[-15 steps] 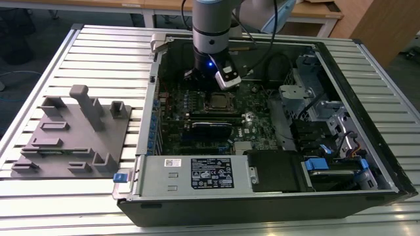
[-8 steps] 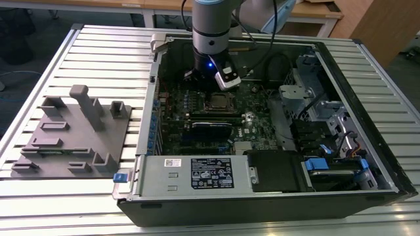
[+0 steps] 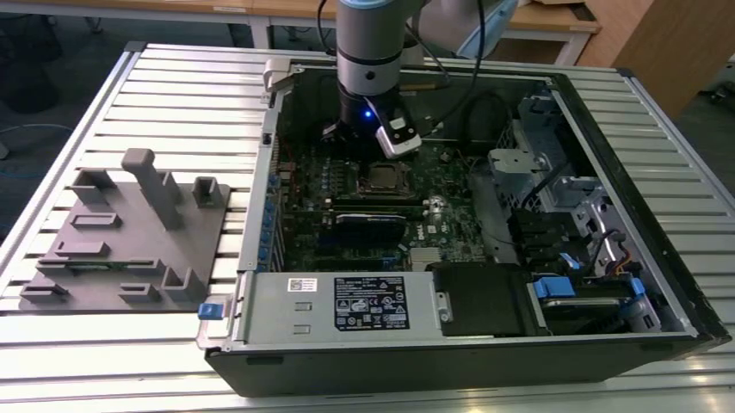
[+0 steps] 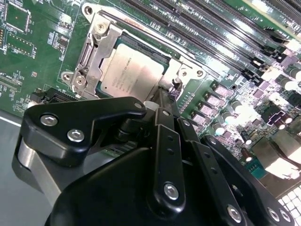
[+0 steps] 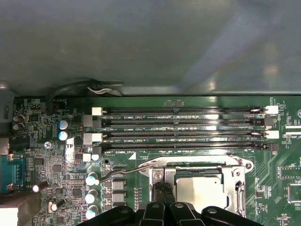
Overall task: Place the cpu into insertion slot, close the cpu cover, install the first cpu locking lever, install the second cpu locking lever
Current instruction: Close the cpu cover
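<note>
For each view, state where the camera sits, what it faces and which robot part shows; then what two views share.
Exterior view: off the arm, looking down into the open computer case; arm shows.
First wrist view: on the arm, facing memory slots; gripper shows.
Second wrist view: on the arm, facing the cpu; gripper shows.
Shared: both wrist views show cpu and gripper.
</note>
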{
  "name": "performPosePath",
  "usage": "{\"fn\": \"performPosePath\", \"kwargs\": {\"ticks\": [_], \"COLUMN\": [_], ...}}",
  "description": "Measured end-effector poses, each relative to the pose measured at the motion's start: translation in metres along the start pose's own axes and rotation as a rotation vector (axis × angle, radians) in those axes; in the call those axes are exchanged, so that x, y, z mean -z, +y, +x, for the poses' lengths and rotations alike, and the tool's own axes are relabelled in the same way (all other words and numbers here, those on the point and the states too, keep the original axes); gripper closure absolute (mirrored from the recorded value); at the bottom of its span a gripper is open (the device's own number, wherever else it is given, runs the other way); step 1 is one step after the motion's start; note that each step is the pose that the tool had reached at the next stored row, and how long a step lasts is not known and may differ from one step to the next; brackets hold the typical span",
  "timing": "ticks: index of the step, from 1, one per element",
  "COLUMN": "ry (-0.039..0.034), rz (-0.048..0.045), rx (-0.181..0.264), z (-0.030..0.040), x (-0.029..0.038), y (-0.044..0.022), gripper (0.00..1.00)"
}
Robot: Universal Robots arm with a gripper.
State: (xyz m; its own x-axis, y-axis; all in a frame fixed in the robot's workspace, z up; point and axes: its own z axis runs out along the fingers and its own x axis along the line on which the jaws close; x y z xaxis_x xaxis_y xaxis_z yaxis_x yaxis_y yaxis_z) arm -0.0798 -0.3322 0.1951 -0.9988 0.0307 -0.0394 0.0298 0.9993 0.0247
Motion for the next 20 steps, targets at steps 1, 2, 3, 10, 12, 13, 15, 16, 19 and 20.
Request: {"fn": "performPosePath", "kwargs": {"ticks": [1, 2, 3, 10, 12, 13, 15, 16, 19, 20], "ry": [0.0001, 0.0002, 0.0003, -0.0021, -0.0006, -0.0007, -0.0007, -0.0006, -0.0006, -0.0006], "rz": [0.0002, 0.0003, 0.0004, -0.0032, -0.0010, -0.0011, -0.0010, -0.0010, -0.0009, -0.0008], "rx": [0.000, 0.000, 0.000, 0.000, 0.000, 0.000, 0.000, 0.000, 0.000, 0.000], "z": [0.0001, 0.0001, 0.0001, -0.0005, -0.0004, -0.0005, -0.0007, -0.0008, -0.0010, -0.0011], "x": [-0.0001, 0.0000, 0.0000, 0.0040, 0.0088, 0.0108, 0.0154, 0.0178, 0.0249, 0.0262], "y": [-0.0001, -0.0001, -0.0002, 0.0006, 0.0004, 0.0005, 0.0005, 0.0006, 0.0008, 0.0008], "gripper": [0.90, 0.90, 0.90, 0.90, 0.90, 0.90, 0.90, 0.90, 0.90, 0.90]}}
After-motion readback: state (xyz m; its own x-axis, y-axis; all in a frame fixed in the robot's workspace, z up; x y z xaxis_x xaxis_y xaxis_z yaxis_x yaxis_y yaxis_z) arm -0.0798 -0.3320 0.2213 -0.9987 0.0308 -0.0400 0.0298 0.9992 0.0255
